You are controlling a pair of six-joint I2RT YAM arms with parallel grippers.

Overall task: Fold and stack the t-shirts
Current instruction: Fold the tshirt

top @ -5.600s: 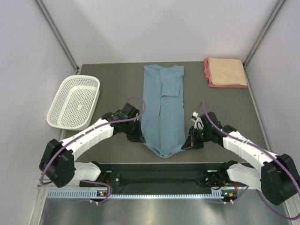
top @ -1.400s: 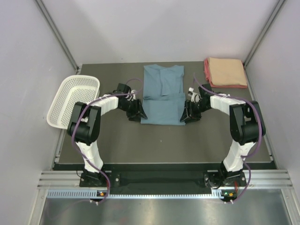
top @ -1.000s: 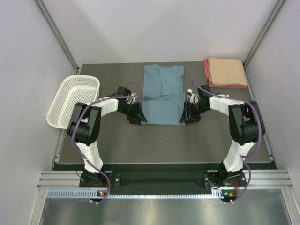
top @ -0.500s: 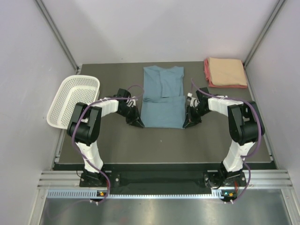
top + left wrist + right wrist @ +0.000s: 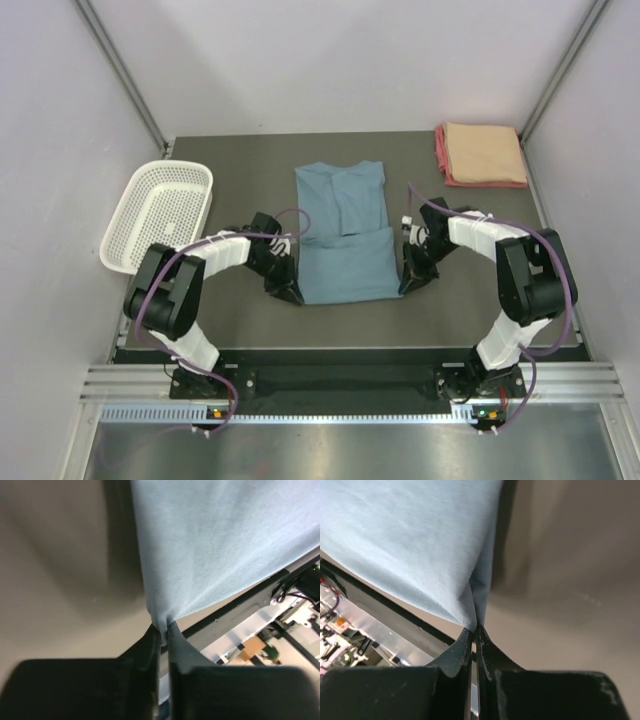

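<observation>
The dusty blue-grey t-shirt (image 5: 343,225) lies at mid-table, its lower half folded up over itself. My left gripper (image 5: 290,291) is shut on the shirt's near left fold corner; the left wrist view shows cloth (image 5: 210,545) pinched at the fingertips (image 5: 164,630). My right gripper (image 5: 407,284) is shut on the near right corner; the right wrist view shows the cloth (image 5: 420,545) held at its fingertips (image 5: 474,630). A peach/tan folded shirt (image 5: 483,150) lies on a pink-red one (image 5: 441,155) at the back right corner.
A white mesh basket (image 5: 160,215) sits at the left edge of the table. Grey walls close in on both sides and at the back. The dark front rail (image 5: 340,380) runs across near the arm bases.
Both grippers have drawn the folded blue-grey shirt toward the near edge, and the whole shirt has slid with them. Earlier it lay long and flat; its lower half now lies folded over.
</observation>
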